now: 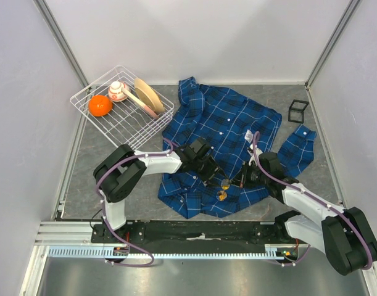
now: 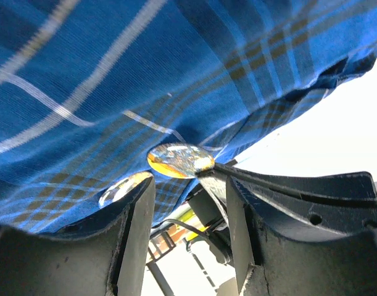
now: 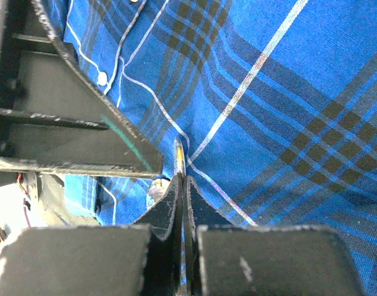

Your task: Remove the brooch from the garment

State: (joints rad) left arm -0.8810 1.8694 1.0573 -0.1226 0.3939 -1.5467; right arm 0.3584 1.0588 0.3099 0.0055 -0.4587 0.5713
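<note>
The garment (image 1: pixel 222 126), a blue plaid shirt with white check lines, lies spread across the table. The brooch (image 1: pixel 225 184) shows as two round amber-and-glass pieces on the shirt's near hem. In the right wrist view my right gripper (image 3: pixel 182 182) is shut on the thin edge of the brooch (image 3: pixel 179 154). It comes in from the right in the top view (image 1: pixel 233 182). My left gripper (image 1: pixel 213 174) stands open just left of the brooch. In the left wrist view the amber piece (image 2: pixel 179 160) sits above the gap of the open left gripper (image 2: pixel 189 188), against the shirt (image 2: pixel 114 74).
A white wire basket (image 1: pixel 83 95) at the back left holds an orange ball (image 1: pixel 100 105), a cup and plates. A small black cube frame (image 1: pixel 298 111) stands at the back right. White walls close in the table on three sides.
</note>
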